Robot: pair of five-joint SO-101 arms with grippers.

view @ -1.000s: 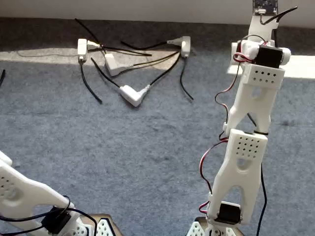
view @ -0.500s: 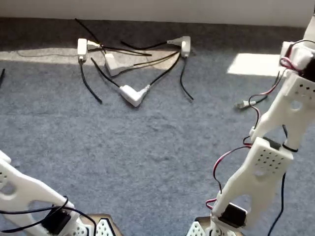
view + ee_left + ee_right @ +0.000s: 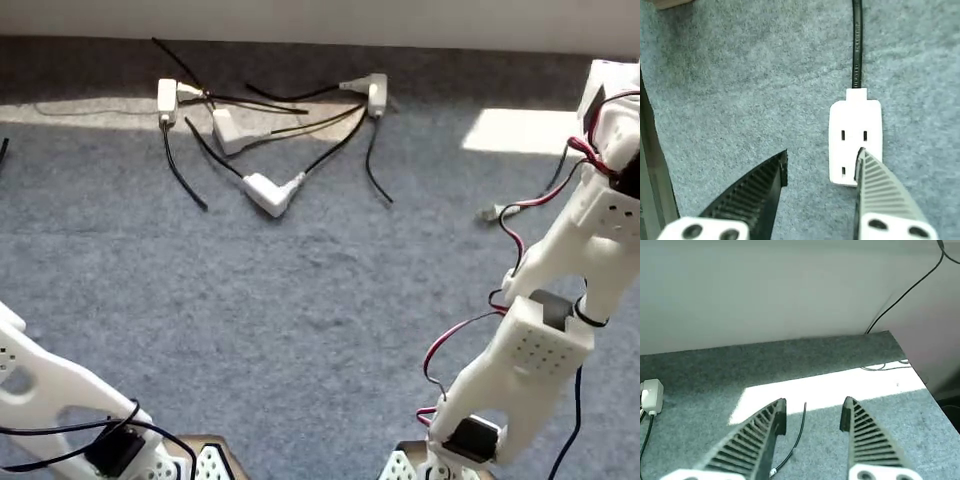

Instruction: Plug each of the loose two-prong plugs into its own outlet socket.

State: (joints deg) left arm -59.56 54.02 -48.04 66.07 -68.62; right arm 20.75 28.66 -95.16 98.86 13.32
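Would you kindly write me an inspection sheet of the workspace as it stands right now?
Surface: grey carpet with a sunlit patch at the far right.
Job's things: cluster of white outlet blocks at the far side; whether their plugs are seated cannot be told. A loose plug lies beside the right arm. A separate outlet block lies under the left gripper, sockets empty.
Clutter: nothing seen.
Grippers: left gripper open, low over that block; right gripper open, empty, above the carpet.
Cables: black cords criss-cross the cluster.
Surroundings: pale wall behind the carpet.
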